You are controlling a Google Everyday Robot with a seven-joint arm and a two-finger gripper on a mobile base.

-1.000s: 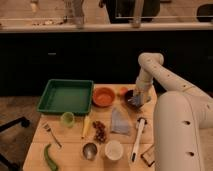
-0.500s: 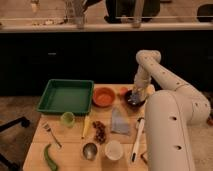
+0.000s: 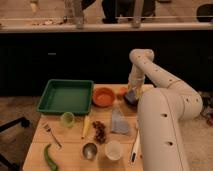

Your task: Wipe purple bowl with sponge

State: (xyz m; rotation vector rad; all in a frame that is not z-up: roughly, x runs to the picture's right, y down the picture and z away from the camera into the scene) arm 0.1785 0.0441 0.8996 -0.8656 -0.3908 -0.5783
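The purple bowl (image 3: 129,100) sits at the table's far right, just right of the orange bowl (image 3: 104,96). Only a dark sliver of it shows. My gripper (image 3: 133,93) hangs straight down from the white arm and reaches into or right over that bowl, covering most of it. The sponge is visible, bluish-grey, at the gripper's fingertips.
A green tray (image 3: 65,95) fills the back left. In front lie a pale-blue folded cloth (image 3: 119,122), a green cup (image 3: 67,119), dark grapes (image 3: 100,131), a fork (image 3: 52,135), a metal cup (image 3: 90,150), a white cup (image 3: 113,150) and a white utensil (image 3: 135,147). The arm's body blocks the right side.
The arm's upper bend has shifted a little to the left, and the gripper has stayed down at the purple bowl with only a slight sideways move.
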